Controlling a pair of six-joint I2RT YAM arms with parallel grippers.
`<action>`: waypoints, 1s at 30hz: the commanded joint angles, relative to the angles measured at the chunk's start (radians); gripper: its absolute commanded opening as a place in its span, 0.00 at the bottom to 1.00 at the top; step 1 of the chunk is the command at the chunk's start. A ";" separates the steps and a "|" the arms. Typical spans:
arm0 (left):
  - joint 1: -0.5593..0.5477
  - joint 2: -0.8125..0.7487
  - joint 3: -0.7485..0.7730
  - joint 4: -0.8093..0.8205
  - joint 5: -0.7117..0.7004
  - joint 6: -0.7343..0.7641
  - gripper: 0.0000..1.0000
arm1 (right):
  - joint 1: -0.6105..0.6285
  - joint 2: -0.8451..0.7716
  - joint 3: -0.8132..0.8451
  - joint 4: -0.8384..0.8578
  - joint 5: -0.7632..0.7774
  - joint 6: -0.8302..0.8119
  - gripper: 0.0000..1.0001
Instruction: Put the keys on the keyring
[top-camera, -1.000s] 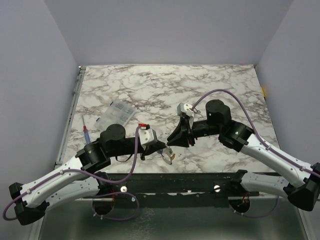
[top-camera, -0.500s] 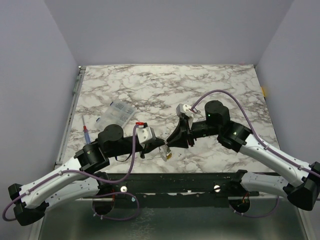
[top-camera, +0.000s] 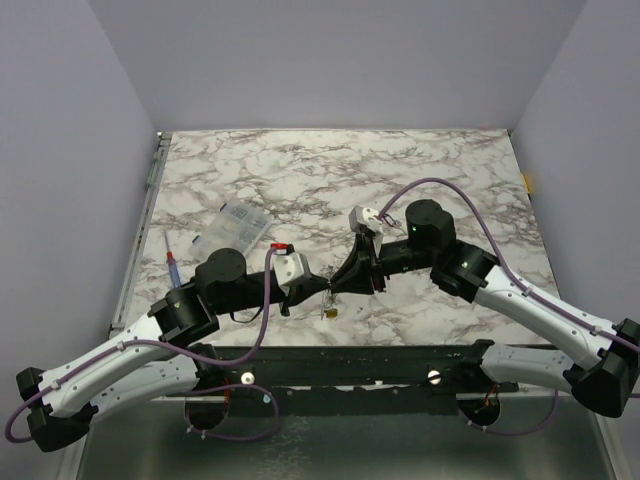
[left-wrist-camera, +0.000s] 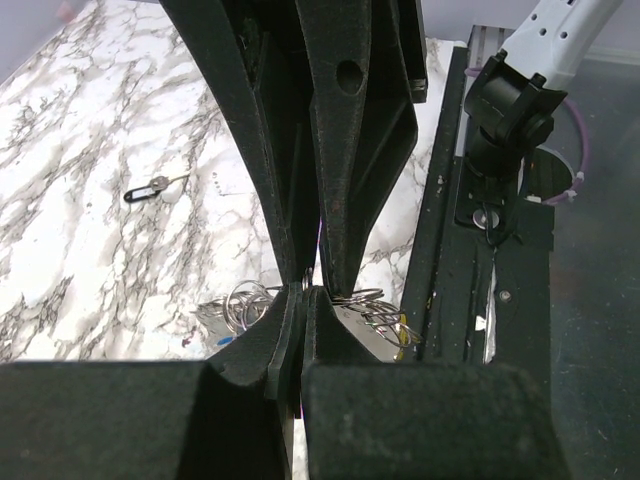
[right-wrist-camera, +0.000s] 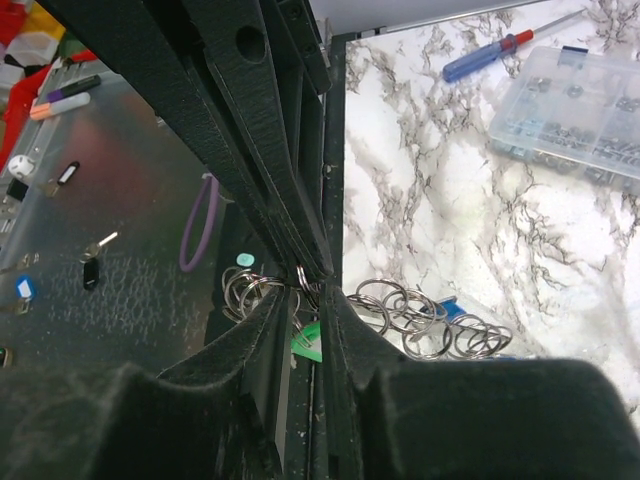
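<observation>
A clear compartment box (top-camera: 238, 222) lies near a blue-handled screwdriver (top-camera: 172, 268)

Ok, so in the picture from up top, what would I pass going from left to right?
First the screwdriver → clear compartment box → left gripper → right gripper. The two grippers meet tip to tip. The bunch of keys and rings dangles under that spot, so it's left out.

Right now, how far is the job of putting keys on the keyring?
Done: nothing I can confirm. In hand: left gripper pinches the keyring and right gripper is closing on it, a green key showing between the right fingers. Left: threading it on.
</observation>
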 joint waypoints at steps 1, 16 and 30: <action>-0.001 0.003 0.005 0.111 0.014 -0.025 0.00 | 0.007 0.014 0.005 0.044 -0.008 0.002 0.20; 0.000 0.013 -0.014 0.121 0.028 -0.034 0.25 | 0.012 -0.030 -0.030 0.033 0.065 -0.083 0.01; 0.000 -0.037 0.025 0.037 -0.012 -0.045 0.56 | 0.012 -0.079 -0.035 0.038 0.125 -0.095 0.01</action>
